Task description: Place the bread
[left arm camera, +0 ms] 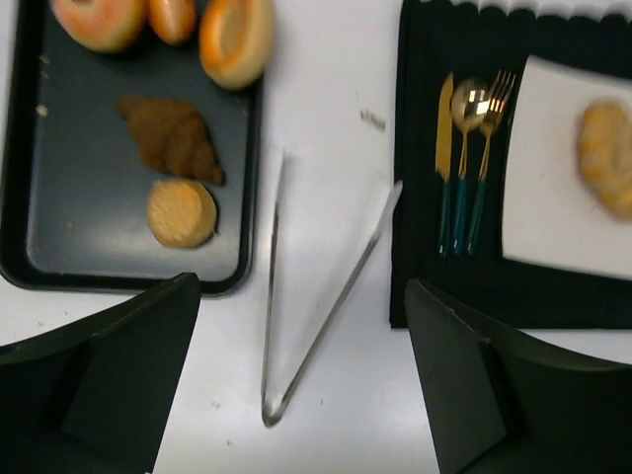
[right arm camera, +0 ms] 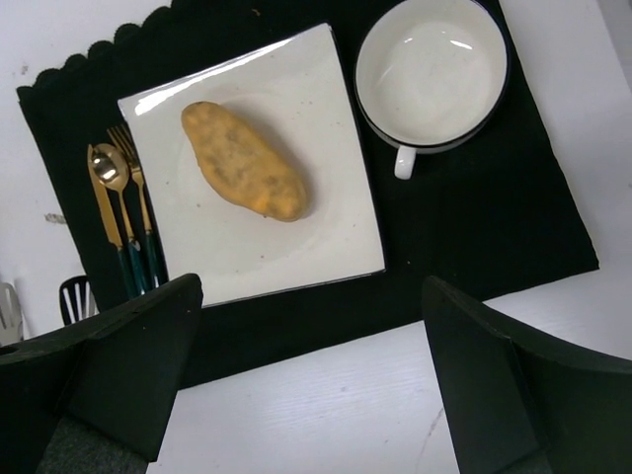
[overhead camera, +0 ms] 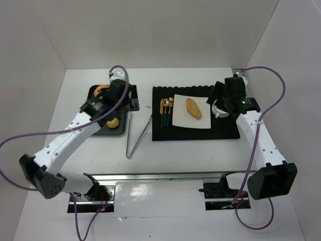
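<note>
The bread (overhead camera: 193, 108), a golden-tan oval roll, lies on the white square plate (overhead camera: 181, 119) on the black placemat (overhead camera: 220, 131). It also shows in the right wrist view (right arm camera: 244, 162) and at the right edge of the left wrist view (left arm camera: 610, 158). My left gripper (overhead camera: 119, 98) is open and empty above the dark tray (overhead camera: 100, 131); in its wrist view it (left arm camera: 304, 375) hangs over the metal tongs (left arm camera: 296, 326). My right gripper (overhead camera: 219, 98) is open and empty above the white cup; in its wrist view it (right arm camera: 311, 380) is over the mat's near edge.
The dark tray (left arm camera: 89, 237) holds orange donuts (left arm camera: 235, 38), a dark brown pastry (left arm camera: 171, 136) and a small round bun (left arm camera: 182, 211). Tongs (overhead camera: 138, 134) lie on the table between tray and mat. Gold cutlery (overhead camera: 166, 111) lies left of the plate. A white cup (right arm camera: 432, 74) stands right of the plate.
</note>
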